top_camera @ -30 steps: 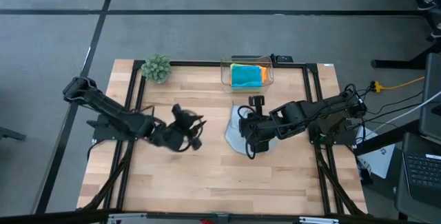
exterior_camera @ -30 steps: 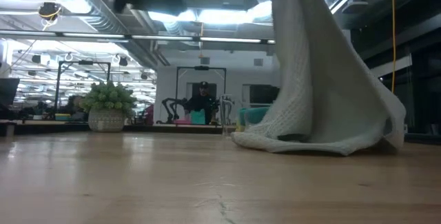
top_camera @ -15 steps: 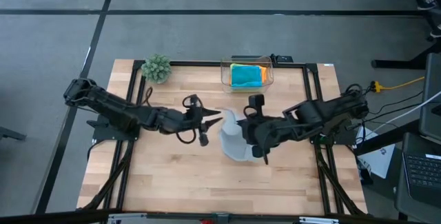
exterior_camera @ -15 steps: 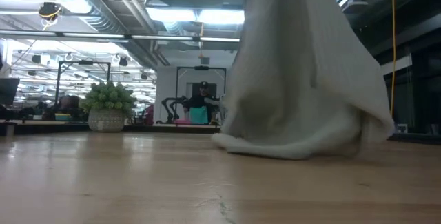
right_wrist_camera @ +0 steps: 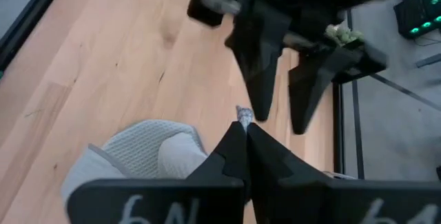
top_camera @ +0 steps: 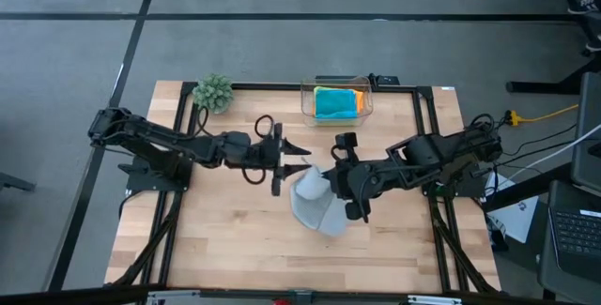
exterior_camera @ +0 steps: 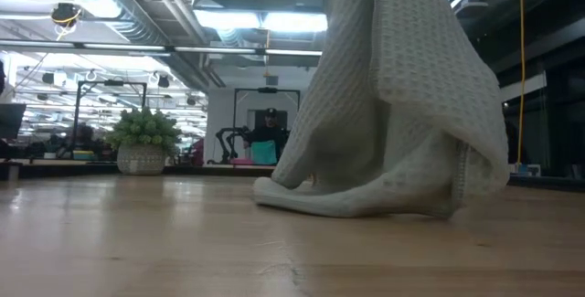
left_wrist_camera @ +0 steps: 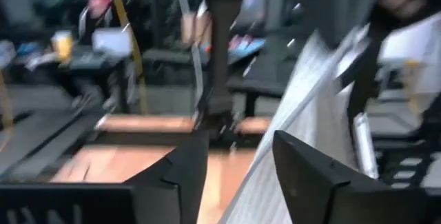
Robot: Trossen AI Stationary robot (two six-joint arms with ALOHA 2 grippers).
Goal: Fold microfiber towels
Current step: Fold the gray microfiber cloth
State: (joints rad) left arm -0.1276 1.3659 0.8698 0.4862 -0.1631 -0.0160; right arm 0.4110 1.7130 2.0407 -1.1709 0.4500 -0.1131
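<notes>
1 light grey towel [top_camera: 315, 206] is held up by a corner pinched in the closed right end effector [top_camera: 331, 171], from which it hangs down with its lower folds resting on the counter [top_camera: 225, 249]. Its long axis is judged near vertical. The left end effector [top_camera: 302, 156], jaws parted and empty, is seen just beside that pinched corner, the free edge lying right ahead of it. Open counter lies beneath and to the near side, well away from the clear box [top_camera: 336, 101].
</notes>
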